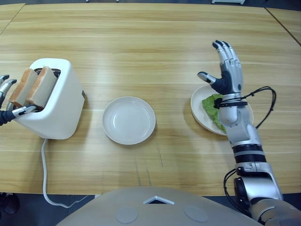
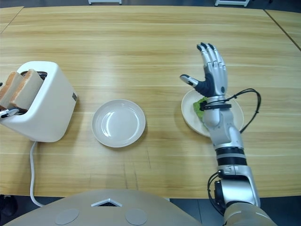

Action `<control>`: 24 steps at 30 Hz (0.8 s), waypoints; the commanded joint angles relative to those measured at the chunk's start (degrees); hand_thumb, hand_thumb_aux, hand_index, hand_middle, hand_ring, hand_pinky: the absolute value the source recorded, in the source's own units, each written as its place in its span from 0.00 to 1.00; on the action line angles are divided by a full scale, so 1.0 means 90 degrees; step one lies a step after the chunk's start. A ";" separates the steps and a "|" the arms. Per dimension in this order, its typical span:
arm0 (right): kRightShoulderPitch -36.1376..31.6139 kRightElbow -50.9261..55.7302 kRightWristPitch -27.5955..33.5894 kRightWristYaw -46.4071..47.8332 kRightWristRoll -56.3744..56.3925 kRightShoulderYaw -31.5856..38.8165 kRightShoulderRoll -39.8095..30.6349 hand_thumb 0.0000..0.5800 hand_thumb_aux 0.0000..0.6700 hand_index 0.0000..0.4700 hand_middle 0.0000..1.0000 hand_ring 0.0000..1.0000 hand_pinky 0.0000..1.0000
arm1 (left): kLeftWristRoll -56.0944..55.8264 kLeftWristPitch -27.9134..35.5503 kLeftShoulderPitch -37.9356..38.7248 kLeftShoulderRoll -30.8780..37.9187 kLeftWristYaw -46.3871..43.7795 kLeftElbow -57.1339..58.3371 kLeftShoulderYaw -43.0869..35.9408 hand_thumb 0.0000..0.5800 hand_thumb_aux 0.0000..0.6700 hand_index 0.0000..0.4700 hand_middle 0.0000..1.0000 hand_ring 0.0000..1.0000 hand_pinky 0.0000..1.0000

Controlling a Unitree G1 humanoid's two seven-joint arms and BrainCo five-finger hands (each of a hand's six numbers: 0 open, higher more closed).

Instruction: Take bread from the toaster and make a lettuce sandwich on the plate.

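Observation:
A white toaster (image 1: 54,101) stands at the table's left with two slices of bread (image 1: 32,87) sticking up from its slots. My left hand (image 1: 6,101) sits at the toaster's left side, fingers spread around the nearer slice and touching the toaster top, not closed on it. An empty white plate (image 1: 129,120) lies in the middle. My right hand (image 1: 226,70) hovers flat and open above a second plate (image 1: 201,111) that holds green lettuce (image 1: 213,106), partly hidden by my wrist.
The toaster's white cord (image 1: 45,179) runs down over the table's front edge. The table's wooden surface (image 1: 141,42) stretches wide behind the plates.

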 commanded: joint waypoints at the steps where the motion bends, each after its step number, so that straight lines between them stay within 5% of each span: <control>1: -0.0145 0.0243 -0.0028 -0.0154 -0.0042 0.0000 -0.0188 0.00 0.00 0.00 0.00 0.00 0.00 | 0.0006 -0.0005 0.0244 0.0157 -0.0204 -0.0071 0.0092 0.00 0.00 0.00 0.00 0.00 0.00; 19: -0.0209 0.0392 -0.0015 -0.0450 -0.0190 0.0285 -0.0206 0.00 0.00 0.00 0.00 0.00 0.00 | -0.0040 0.0528 -0.0268 -0.0101 -0.0229 -0.0307 -0.0210 0.02 0.01 0.01 0.00 0.00 0.00; 20: -0.0202 0.0373 -0.0012 -0.0454 -0.0189 0.0288 -0.0210 0.00 0.00 0.00 0.00 0.00 0.00 | -0.0052 0.0568 -0.0341 -0.0160 -0.0241 -0.0325 -0.0318 0.05 0.03 0.03 0.00 0.00 0.00; 22: -0.0198 0.0322 -0.0002 -0.0454 -0.0181 0.0288 -0.0218 0.00 0.00 0.00 0.00 0.00 0.00 | -0.0066 0.0666 -0.0499 -0.0302 -0.0250 -0.0357 -0.0536 0.33 0.18 0.18 0.00 0.00 0.00; 23: -0.0200 0.0316 -0.0002 -0.0458 -0.0179 0.0291 -0.0220 0.00 0.00 0.00 0.00 0.00 0.00 | -0.0083 0.0712 -0.0574 -0.0363 -0.0259 -0.0369 -0.0638 0.53 0.31 0.31 0.00 0.00 0.00; 24: -0.0199 0.0315 -0.0006 -0.0465 -0.0179 0.0294 -0.0220 0.00 0.00 0.00 0.00 0.00 0.00 | -0.0093 0.0767 -0.0666 -0.0440 -0.0247 -0.0383 -0.0728 0.86 0.62 0.62 0.00 0.00 0.00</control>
